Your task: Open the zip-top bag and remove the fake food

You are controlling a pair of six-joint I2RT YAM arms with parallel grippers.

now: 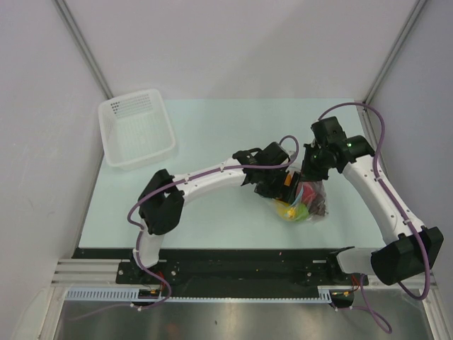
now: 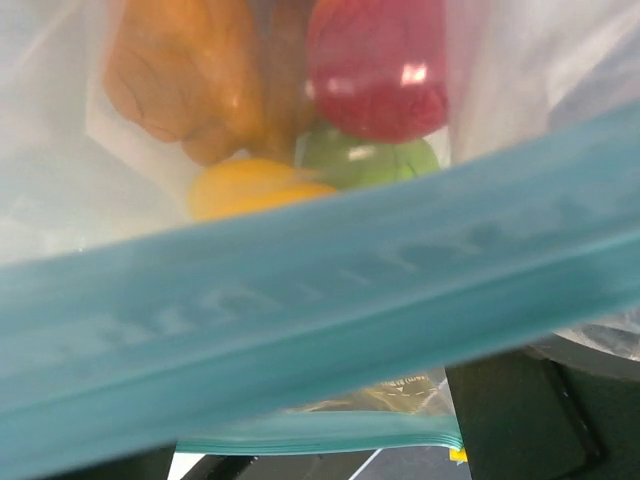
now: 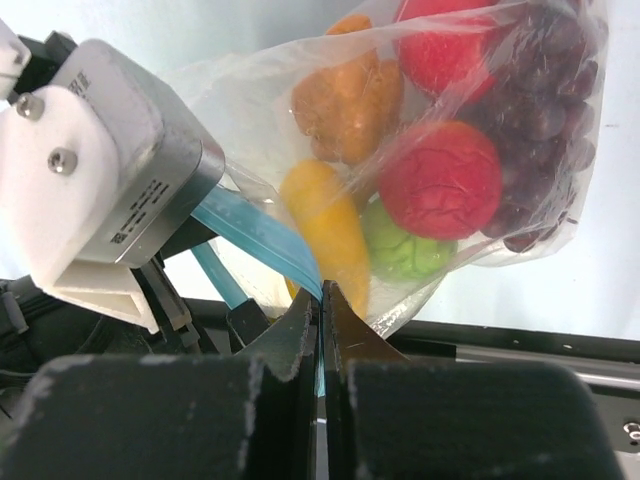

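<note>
The zip-top bag [image 1: 306, 202] hangs just above the table mid-right, holding the fake food: an orange piece [image 3: 345, 100], red fruits [image 3: 440, 180], a green fruit [image 3: 400, 240], a yellow piece [image 3: 325, 225] and purple grapes [image 3: 545, 120]. My right gripper [image 3: 322, 292] is shut on one side of the teal zip strip [image 3: 260, 235]. In the top view it [image 1: 311, 173] is at the bag's upper edge. My left gripper [image 1: 282, 190] stands open at the bag's left. Its fingers [image 2: 520, 420] are spread, with the other strip side [image 2: 320, 432] between them. The near strip [image 2: 300, 300] blocks most of that view.
A white perforated basket [image 1: 136, 127] stands at the table's far left corner. The table's near edge and a black rail [image 1: 233, 262] lie just below the bag. Grey walls close in the table on three sides.
</note>
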